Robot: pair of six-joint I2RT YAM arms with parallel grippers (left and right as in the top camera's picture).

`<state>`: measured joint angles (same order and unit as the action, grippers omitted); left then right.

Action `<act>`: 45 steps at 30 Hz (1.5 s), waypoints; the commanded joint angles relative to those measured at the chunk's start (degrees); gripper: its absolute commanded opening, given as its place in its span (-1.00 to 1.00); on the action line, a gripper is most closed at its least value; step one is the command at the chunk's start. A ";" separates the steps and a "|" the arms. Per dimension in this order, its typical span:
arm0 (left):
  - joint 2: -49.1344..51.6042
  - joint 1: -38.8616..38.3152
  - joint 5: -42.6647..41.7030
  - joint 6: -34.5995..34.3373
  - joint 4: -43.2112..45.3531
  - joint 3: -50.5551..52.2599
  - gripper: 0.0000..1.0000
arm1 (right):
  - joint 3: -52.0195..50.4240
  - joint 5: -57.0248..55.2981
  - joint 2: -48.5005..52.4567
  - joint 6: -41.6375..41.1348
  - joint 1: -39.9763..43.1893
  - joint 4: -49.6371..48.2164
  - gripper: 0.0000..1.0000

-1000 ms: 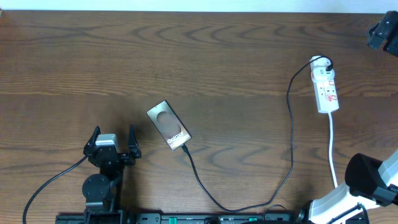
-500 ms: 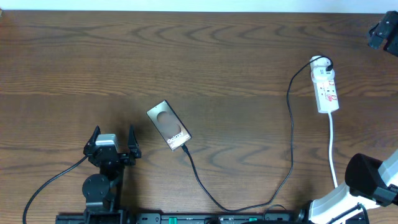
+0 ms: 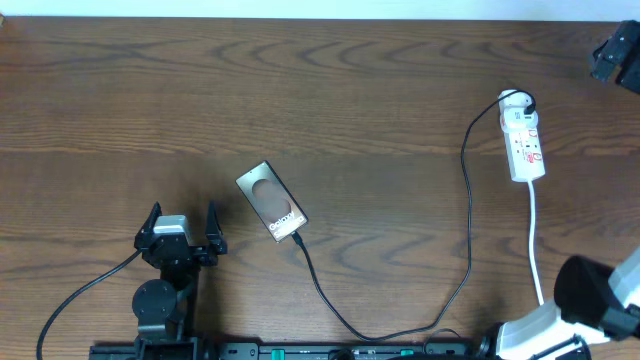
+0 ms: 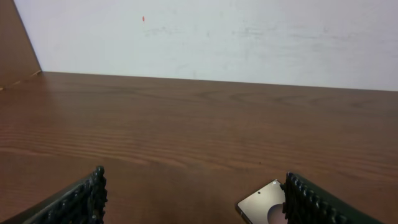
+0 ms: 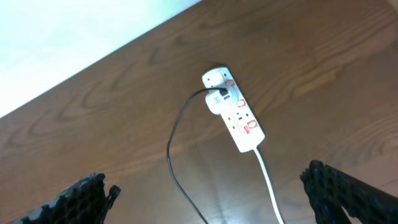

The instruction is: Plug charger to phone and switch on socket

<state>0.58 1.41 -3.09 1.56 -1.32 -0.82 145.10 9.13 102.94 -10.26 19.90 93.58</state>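
Left pincer: fingers spread apart, nothing between them, low by the table's front edge | phone: flat, just to its right, not touching | charger: tip seated in the phone's near end, cable looping round to the socket's far end | right pincer: fingers wide apart, empty, above the socket | switch: too small to tell.

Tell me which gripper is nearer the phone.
Left. The left gripper is close beside the phone, to its left and slightly lower in the overhead view; the right gripper is far across the table, facing the socket.
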 commanded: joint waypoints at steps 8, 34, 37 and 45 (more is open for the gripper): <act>-0.35 0.28 -0.74 0.79 -2.51 0.59 0.74 | -40.72 0.26 -21.57 -0.66 -6.21 -33.27 0.99; -0.35 0.28 -0.74 0.79 -2.51 0.59 0.74 | -122.68 -2.08 -83.38 -0.59 -9.90 -83.93 0.98; -0.35 0.28 -0.72 0.79 -2.51 0.59 0.73 | -126.86 -2.23 -88.76 -0.59 -9.90 -84.02 0.99; -0.35 0.28 -0.74 0.79 -2.51 0.59 0.74 | -134.07 -3.85 -98.05 -0.61 -11.67 -88.30 0.99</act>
<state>0.58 1.41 -3.29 1.58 -1.69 -1.10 12.99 6.87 7.42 -10.50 9.52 6.70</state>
